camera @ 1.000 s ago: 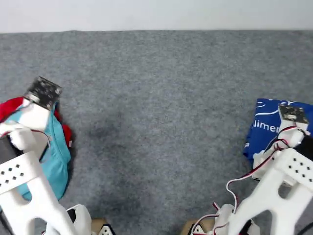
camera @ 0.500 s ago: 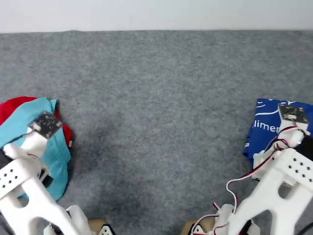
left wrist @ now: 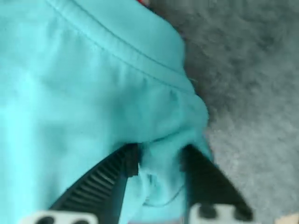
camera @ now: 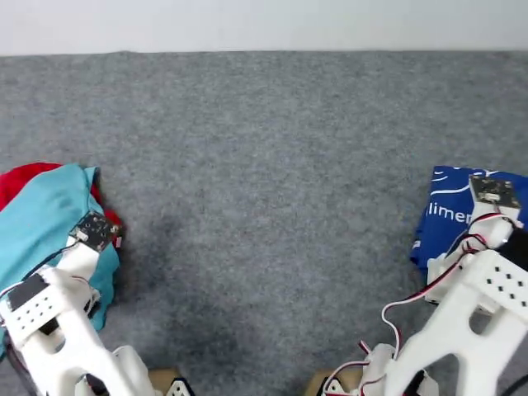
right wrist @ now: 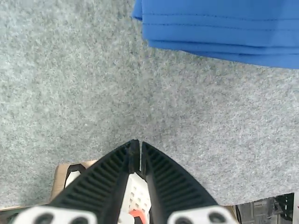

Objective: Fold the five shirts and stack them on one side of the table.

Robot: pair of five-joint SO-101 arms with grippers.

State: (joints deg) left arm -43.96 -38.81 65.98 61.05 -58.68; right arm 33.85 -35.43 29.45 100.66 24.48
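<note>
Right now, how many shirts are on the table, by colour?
Turquoise shirt: 1
Red shirt: 1
Blue shirt, folded: 1
Total: 3

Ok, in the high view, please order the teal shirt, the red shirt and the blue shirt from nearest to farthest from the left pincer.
1. teal shirt: on the left side, right at the left pincer.
2. red shirt: beneath the teal one, peeking out at its edges.
3. blue shirt: folded, far over on the right side.
</note>
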